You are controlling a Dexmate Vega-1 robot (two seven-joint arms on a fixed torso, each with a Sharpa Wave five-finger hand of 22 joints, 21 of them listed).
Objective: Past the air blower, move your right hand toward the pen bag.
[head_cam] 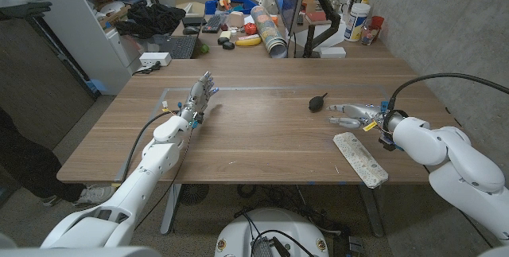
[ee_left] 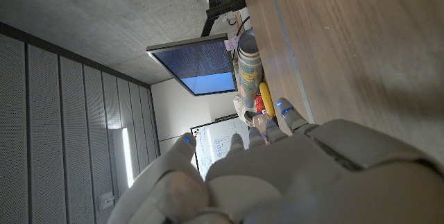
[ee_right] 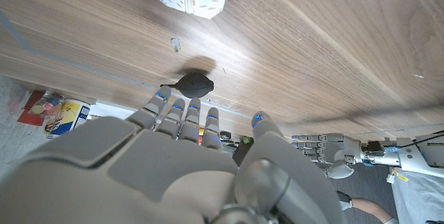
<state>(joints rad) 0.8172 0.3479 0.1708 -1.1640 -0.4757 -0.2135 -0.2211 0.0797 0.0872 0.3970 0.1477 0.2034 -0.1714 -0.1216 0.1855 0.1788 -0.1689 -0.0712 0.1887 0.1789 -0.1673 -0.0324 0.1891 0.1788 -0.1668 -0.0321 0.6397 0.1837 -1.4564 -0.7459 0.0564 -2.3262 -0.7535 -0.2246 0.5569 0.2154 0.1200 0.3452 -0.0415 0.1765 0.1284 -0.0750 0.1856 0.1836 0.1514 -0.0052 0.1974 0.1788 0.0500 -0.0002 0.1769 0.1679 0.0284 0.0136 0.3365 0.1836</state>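
- Right hand (head_cam: 350, 114): fingers spread, holding nothing, above the bench (head_cam: 262, 142), just beside the air blower (head_cam: 317, 102) on its right-hand side.
- Air blower: black, lying on the bench, untouched.
- Pen bag (head_cam: 360, 158): white with small dots, zip along its length, lying closed near the bench's front right edge, close to the right wrist; contents cannot be told.
- Left hand (head_cam: 199, 97): released, fingers extended, well apart from both items.
- Writing: monitor (ee_left: 196, 64) shows text lines, illegible; bottles (head_cam: 358, 20) behind carry labels, unreadable.
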